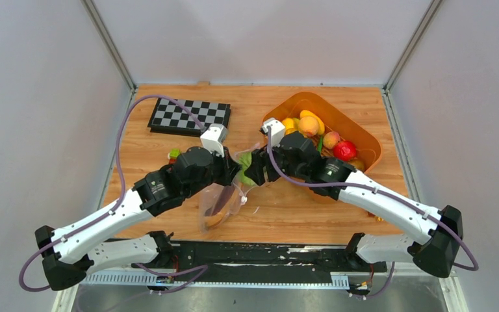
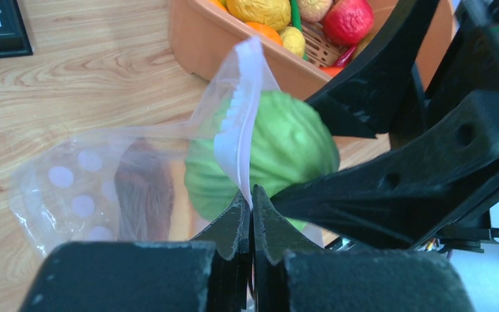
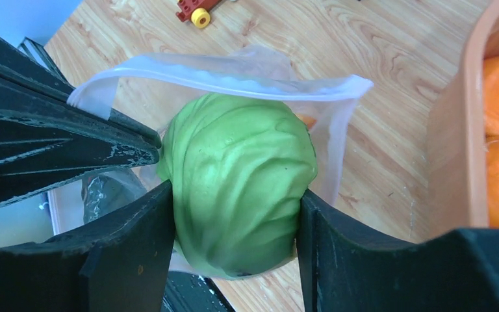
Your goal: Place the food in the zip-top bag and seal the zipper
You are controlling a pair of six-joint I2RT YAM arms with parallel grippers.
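Three views sharing one green cabbage (image 3: 237, 185)
Overhead I look down on it from afar; my wrist cameras face it closely from opposite sides.

Layout, seen from above. The zip-top bag (image 1: 232, 203) lies mid-table (image 1: 286, 211), two items inside. At its mouth sits the cabbage (image 3: 237, 182), between my left gripper (image 2: 252, 201) and my right gripper (image 3: 234, 214). From the bag: tub (image 1: 371, 146) at 2 o'clock, checkerboard (image 1: 190, 116) at 11, wheeled toy (image 1: 173, 155) at 10.

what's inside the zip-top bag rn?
A long dark purple item and a separate orange-tan one lie inside the zip-top bag. A green vegetable, gripped by the right gripper, sits at its mouth; the left gripper pinches the mouth edge. How far in the vegetable reaches is hidden.
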